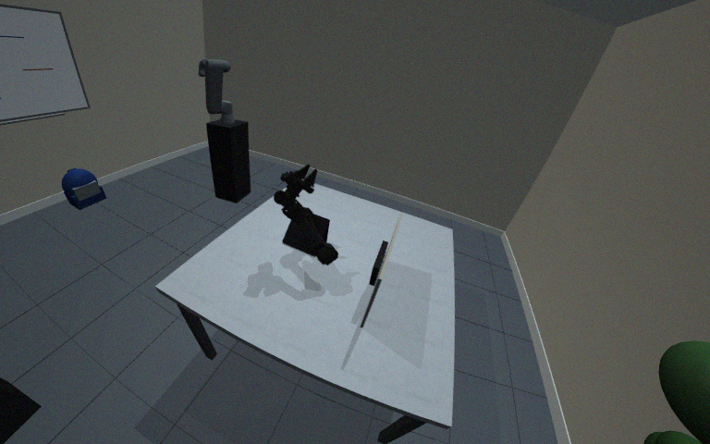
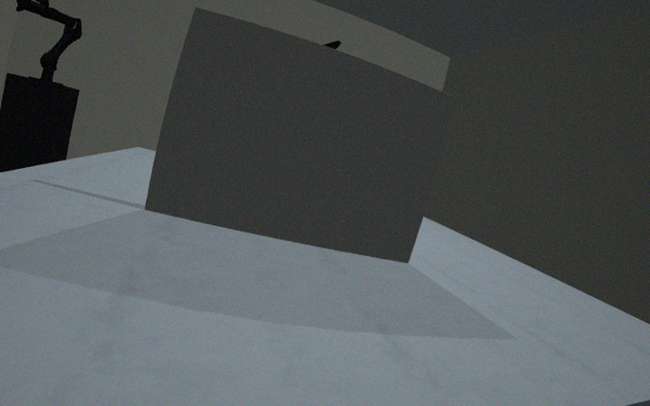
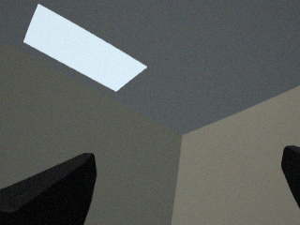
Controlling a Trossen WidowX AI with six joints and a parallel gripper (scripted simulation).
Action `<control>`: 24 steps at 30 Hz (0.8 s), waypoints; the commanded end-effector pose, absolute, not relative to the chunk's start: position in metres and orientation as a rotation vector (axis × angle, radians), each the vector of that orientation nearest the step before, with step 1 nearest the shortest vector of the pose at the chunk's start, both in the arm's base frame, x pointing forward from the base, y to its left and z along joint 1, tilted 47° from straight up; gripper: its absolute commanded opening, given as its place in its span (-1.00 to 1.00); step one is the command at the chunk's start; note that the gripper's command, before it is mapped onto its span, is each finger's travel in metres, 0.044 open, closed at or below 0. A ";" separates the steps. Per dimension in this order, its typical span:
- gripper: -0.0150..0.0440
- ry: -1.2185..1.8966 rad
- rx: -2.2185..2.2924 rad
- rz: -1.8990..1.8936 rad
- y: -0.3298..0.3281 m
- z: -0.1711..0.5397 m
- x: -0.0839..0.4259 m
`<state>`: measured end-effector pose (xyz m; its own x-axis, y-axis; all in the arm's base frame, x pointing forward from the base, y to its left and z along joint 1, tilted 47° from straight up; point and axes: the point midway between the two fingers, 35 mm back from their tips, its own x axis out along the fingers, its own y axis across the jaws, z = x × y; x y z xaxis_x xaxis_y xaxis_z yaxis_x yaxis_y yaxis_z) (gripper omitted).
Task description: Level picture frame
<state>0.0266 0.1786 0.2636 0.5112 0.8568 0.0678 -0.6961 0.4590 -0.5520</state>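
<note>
The picture frame (image 1: pixel 379 263) is a dark, narrow shape seen almost edge-on in the top view, on the arm's side of the thin upright wall panel (image 1: pixel 370 303) (image 2: pixel 297 148). Its picture face and its tilt cannot be read. The exterior view shows only the panel's grey back, which hides the frame; the screw and the notched strip are hidden too. My gripper (image 1: pixel 312 168) (image 3: pixel 193 162) is open and empty, raised above the far left part of the table, well away from the frame. The wrist view shows its two black fingers wide apart, with only walls and ceiling beyond.
The white table (image 1: pixel 209 285) (image 2: pixel 277 368) carries the arm's dark base (image 1: pixel 293 236) and the panel. A small dark arm part (image 2: pixel 333 44) shows over the panel's top edge. Away from the table stand a grey arm on a black pedestal (image 1: pixel 228 162) and a blue object (image 1: pixel 79 180).
</note>
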 end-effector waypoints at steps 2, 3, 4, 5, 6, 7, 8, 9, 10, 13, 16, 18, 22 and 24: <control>0.69 -0.354 -0.485 0.969 0.179 0.264 0.030; 0.60 -0.346 -0.468 0.953 0.179 0.264 0.035; 0.51 -0.335 -0.449 0.934 0.180 0.265 0.040; 0.42 -0.325 -0.430 0.916 0.180 0.265 0.045; 0.39 -0.315 -0.411 0.897 0.180 0.265 0.051; 0.39 -0.306 -0.392 0.878 0.179 0.265 0.056; 0.39 -0.296 -0.374 0.860 0.179 0.266 0.062; 0.39 -0.287 -0.355 0.842 0.178 0.266 0.067; 0.39 -0.278 -0.337 0.823 0.177 0.266 0.073; 0.39 -0.251 -0.282 0.769 0.173 0.266 0.089; 0.39 -0.225 -0.227 0.715 0.167 0.265 0.105; 0.39 -0.208 -0.191 0.680 0.162 0.264 0.116; 0.39 -0.175 -0.116 0.608 0.150 0.263 0.136; 0.39 -0.159 -0.078 0.572 0.143 0.261 0.145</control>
